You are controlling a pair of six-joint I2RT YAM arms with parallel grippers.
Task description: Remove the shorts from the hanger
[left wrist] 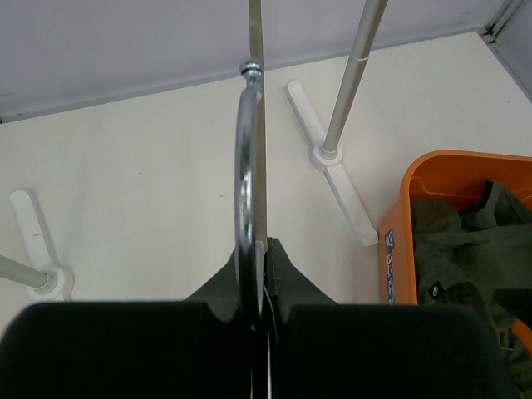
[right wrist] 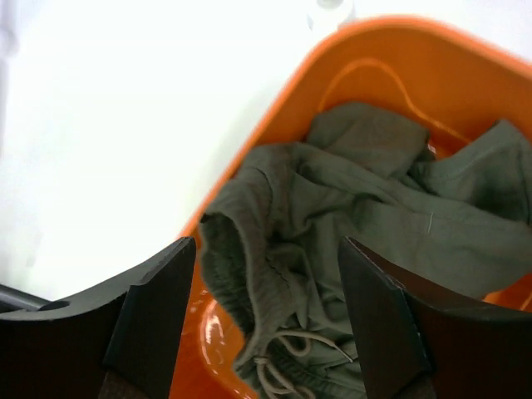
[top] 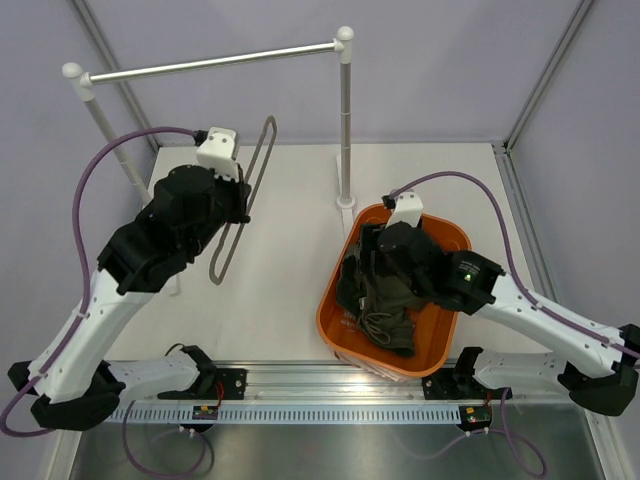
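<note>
The dark olive shorts [top: 385, 300] lie crumpled in the orange basket [top: 335, 322], their light drawstring [right wrist: 287, 359] showing in the right wrist view. My right gripper [right wrist: 266, 258] is open and empty just above the shorts [right wrist: 349, 199], fingers either side of the waistband. My left gripper [top: 240, 205] is shut on the thin grey-brown hanger [top: 245, 195], bare of cloth, held above the table at the left. In the left wrist view the hanger [left wrist: 249, 166] runs straight up from between the shut fingers [left wrist: 287, 270], its metal hook at the jaws.
A silver rail with white ball ends [top: 210, 62] stands on two posts at the back; its right post [top: 345, 130] and white foot [left wrist: 332, 166] are just behind the basket [left wrist: 395, 249]. Frame uprights stand at the table's corners.
</note>
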